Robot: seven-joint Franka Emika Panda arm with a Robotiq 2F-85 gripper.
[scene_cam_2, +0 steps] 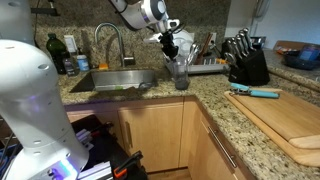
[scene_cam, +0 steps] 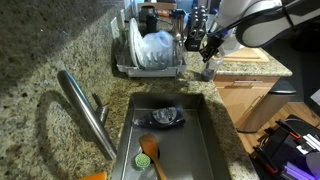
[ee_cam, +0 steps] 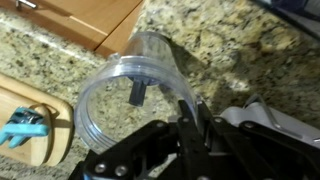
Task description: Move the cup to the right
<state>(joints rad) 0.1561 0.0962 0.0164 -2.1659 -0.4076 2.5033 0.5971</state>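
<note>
While upright on speckled granite point(ee_cam: 230, 50), clear cylindrical cup point(ee_cam: 115, 105), rim in pinch of black hand point(ee_cam: 192, 115).

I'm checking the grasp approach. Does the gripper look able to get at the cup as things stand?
Probably yes. The gripper hangs just above the cup, upright on bare counter beside the dish rack, with nothing between them. The wrist view shows its rim right at the jaws.

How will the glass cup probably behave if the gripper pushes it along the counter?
The cup looks taller than wide, so a push near its rim would probably tip it. It appears clear, smooth and empty, so likely light and slippery. It stands near the counter edge; a fall might break it.
</note>
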